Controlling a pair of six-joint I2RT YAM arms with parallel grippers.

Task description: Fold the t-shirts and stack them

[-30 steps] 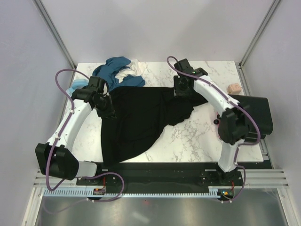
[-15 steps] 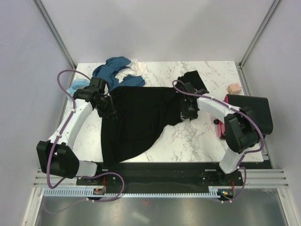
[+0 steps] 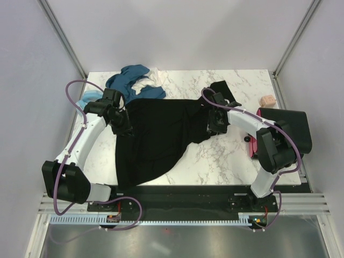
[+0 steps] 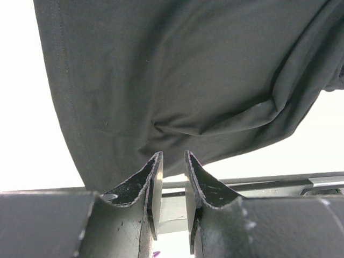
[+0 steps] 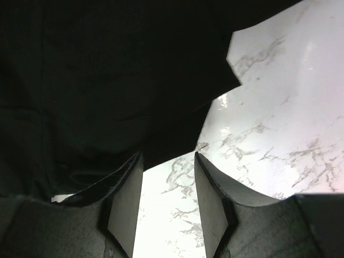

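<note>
A black t-shirt [image 3: 156, 140] lies spread over the middle of the marble table [image 3: 226, 156], with one sleeve [image 3: 223, 88] reaching toward the back right. My left gripper [image 3: 124, 129] is at its left edge. In the left wrist view the jaws [image 4: 172, 158] stand narrowly apart, empty above the dark cloth [image 4: 188, 70]. My right gripper [image 3: 216, 124] hovers at the shirt's right edge. In the right wrist view it [image 5: 167, 158] is open over bare marble [image 5: 279, 107], the black cloth [image 5: 107, 70] just beyond its tips.
A heap of teal, light blue and white shirts [image 3: 134, 80] sits at the back left. A small pinkish-beige block [image 3: 267, 100] rests at the back right, and a black boxy object [image 3: 290, 129] stands along the right edge behind the right arm.
My right gripper came down from above the shirt's far right part at the back, swung nearer to the shirt's right edge and opened wider. The left gripper stayed put.
</note>
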